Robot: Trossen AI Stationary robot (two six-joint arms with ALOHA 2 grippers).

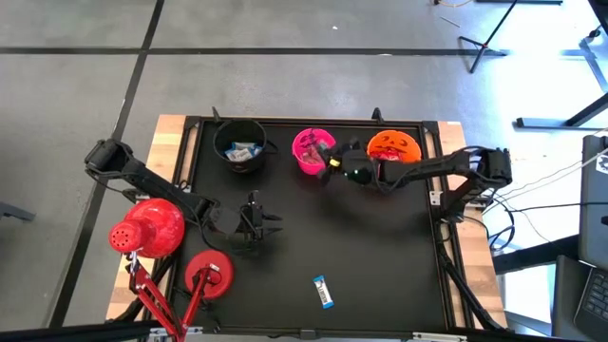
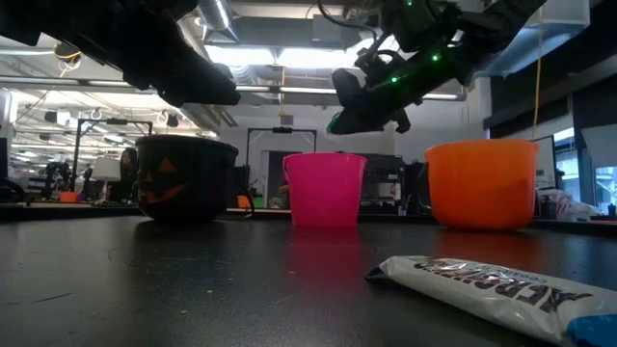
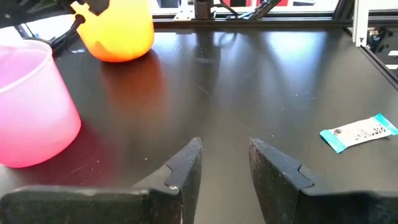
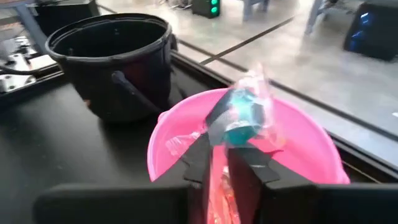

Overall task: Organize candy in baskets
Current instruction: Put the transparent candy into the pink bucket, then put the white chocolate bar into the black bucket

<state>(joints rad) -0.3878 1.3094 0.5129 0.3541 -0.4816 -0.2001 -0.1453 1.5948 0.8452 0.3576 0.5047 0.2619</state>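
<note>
Three baskets stand in a row at the table's far edge: black (image 1: 239, 147), pink (image 1: 312, 150) and orange (image 1: 392, 145). My right gripper (image 4: 222, 152) hovers over the pink basket (image 4: 311, 149), shut on a candy (image 4: 244, 112) in a clear and teal wrapper. Several candies lie in the black basket, and wrappers show inside the pink one. One blue-and-white candy (image 1: 324, 291) lies flat on the table near its front edge. My left gripper (image 3: 224, 163) stands open left of the table's middle, above the surface, with nothing between its fingers. My right gripper pinches the candy's lower end (image 4: 231, 138) between its two fingers, at their free ends. The fingers slant down from the table's right toward the pink basket. The candy sticks out past the fingertips, clear of the basket, above its open mouth.
A red lamp with a dome-shaped shade, red arms and a round red base stands at the table's left front, beside my left arm. The black mat (image 1: 380, 256) lies bare between the baskets and the loose candy.
</note>
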